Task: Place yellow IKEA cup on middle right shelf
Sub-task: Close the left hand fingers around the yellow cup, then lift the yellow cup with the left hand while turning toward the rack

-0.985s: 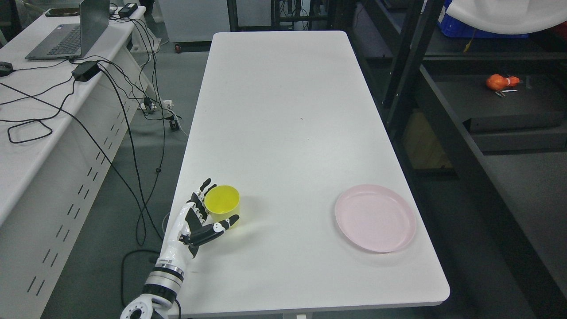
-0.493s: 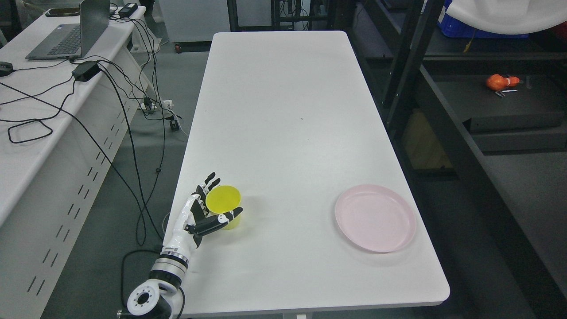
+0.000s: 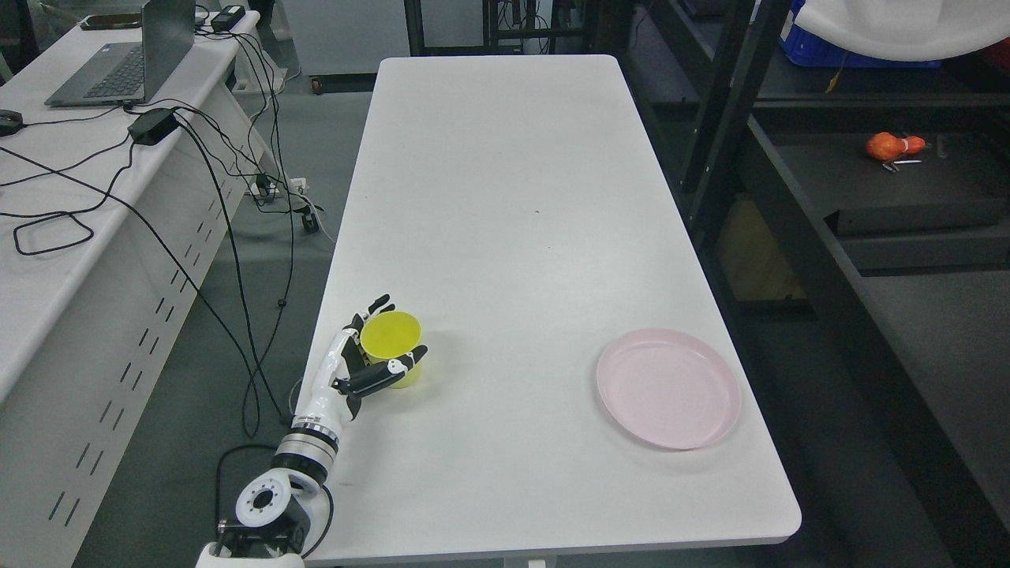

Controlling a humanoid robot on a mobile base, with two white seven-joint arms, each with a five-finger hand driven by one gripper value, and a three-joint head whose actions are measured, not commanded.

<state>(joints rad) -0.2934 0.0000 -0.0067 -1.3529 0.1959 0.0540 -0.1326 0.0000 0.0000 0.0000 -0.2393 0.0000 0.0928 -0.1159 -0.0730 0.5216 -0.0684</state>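
The yellow cup (image 3: 392, 341) stands upright and open-topped near the left edge of the white table (image 3: 505, 197), toward its near end. My left hand (image 3: 404, 326) comes up from the lower left and wraps the cup. Its fingers (image 3: 379, 304) curl behind the far side, and the thumb (image 3: 390, 368) crosses the front wall. Whether the cup's base touches the table I cannot tell. The dark shelf rack (image 3: 797, 229) stands to the right of the table.
A pink plate (image 3: 669, 388) lies on the table's near right. An orange object (image 3: 890, 146) sits on a dark shelf at the right. At the left, a white desk (image 3: 55, 260) carries a laptop (image 3: 126, 63) and trailing black cables (image 3: 229, 237).
The left hand closed its thumb and fingers around the cup, and hand and cup together shifted a little farther from me along the table's left edge.
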